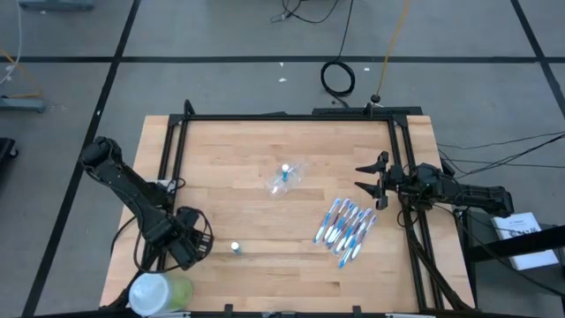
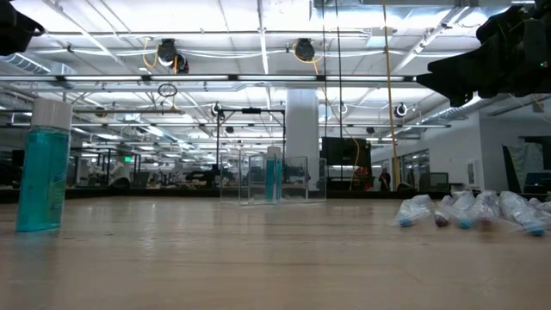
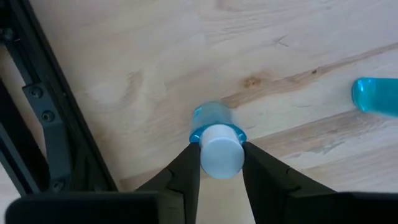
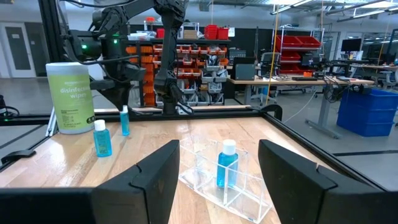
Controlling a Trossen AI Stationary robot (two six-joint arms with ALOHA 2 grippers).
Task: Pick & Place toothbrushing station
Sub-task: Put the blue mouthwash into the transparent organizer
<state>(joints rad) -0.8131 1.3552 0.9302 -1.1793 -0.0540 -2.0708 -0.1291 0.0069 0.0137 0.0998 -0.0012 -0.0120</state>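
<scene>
Left wrist view shows the left gripper jaws clamped on a small teal bottle's white cap.

Clear organizer mid-table (one bottle inside); toothbrushes right of it, wipes tub at left-front corner.

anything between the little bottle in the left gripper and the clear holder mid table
Nothing visible stands on the straight line. Only bare wood lies between the small blue bottle in the shut left gripper and the clear holder. A second bottle stands just beside that path.
</scene>
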